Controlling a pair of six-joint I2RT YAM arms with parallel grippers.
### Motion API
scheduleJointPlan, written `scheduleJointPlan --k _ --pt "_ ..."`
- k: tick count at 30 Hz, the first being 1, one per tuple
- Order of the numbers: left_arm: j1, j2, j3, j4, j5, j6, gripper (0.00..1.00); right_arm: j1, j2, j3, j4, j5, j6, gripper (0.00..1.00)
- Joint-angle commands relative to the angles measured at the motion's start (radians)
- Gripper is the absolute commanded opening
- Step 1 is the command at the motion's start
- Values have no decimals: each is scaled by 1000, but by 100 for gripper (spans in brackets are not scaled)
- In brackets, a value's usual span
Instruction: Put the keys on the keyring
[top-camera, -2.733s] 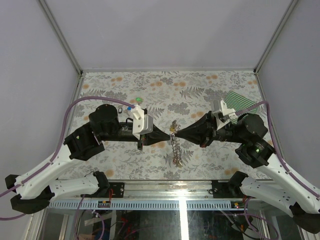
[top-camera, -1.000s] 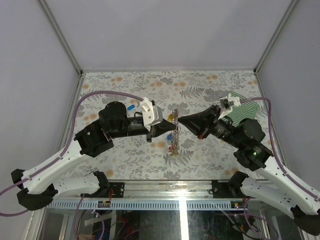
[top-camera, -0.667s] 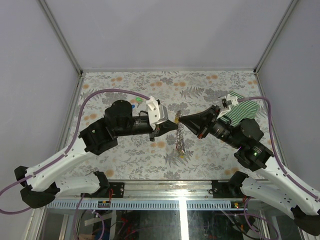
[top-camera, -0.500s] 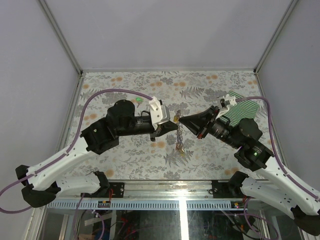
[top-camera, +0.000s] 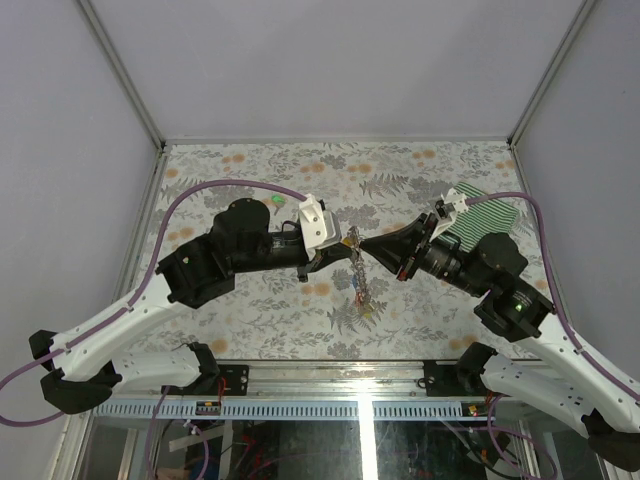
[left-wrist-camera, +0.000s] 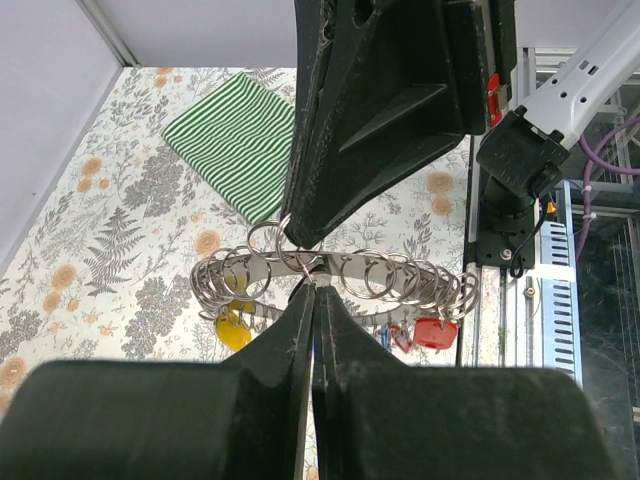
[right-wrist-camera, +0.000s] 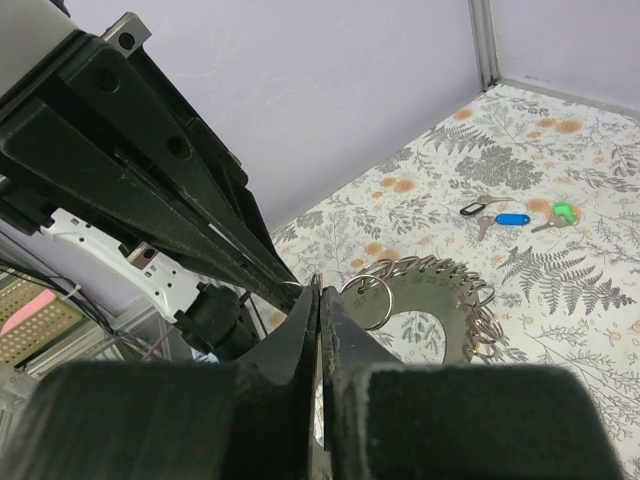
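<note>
Both arms meet over the middle of the flowered table (top-camera: 420, 180), fingertip to fingertip, with the keyring (top-camera: 357, 275) held in the air between them.

The keyring is a broad, flat, silver band with a wide open centre. From above it shows nearly edge-on, running from far to near. Its rim is crowded with small wire rings (left-wrist-camera: 380, 272), which stand up along it like a fringe. A yellow key (left-wrist-camera: 233, 325) and a red key (left-wrist-camera: 432, 332) hang beneath it from these rings.

The left gripper (top-camera: 343, 246) has its fingers pressed fully together, and their tips pinch the rim of the keyring. The right gripper (top-camera: 364, 243) is likewise closed tight from the opposite side, on the same stretch of rim. One small wire ring sits right at its tips, so it may be pinching that ring and not the band; the views do not settle which.

A blue key (right-wrist-camera: 510, 219), a green key (right-wrist-camera: 563, 212) and a black key (right-wrist-camera: 472, 208) lie loose on the table, close together on its far left part. They are well apart from the keyring. A green striped cloth (top-camera: 487, 212) lies flat at the far right corner.
</note>
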Motion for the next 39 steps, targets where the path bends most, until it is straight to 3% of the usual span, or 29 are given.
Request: scheduleJointPlan --k 1,11,17,24,32,37,39 --pt "-12 -9 43 4 -4 14 0 -5 3 67 23 -17 -37 0" --pt "-13 -2 35 3 -30 12 2 -4 5 79 28 -83 -46 0" --pt "-10 -45 -12 31 -61 -10 28 -5 -32 80 -41 73 -102 0" --pt "16 -138 -147 98 -138 -115 42 -4 9 115 -249 227 -247 0" --pt "308 -230 -312 169 -93 -329 64 -4 61 155 -520 367 -321 0" --pt "421 -277 -391 186 -124 -412 97 -4 122 149 -625 449 -325 0" --pt "445 -263 -393 150 -147 -435 100 -4 168 141 -619 449 -327 0"
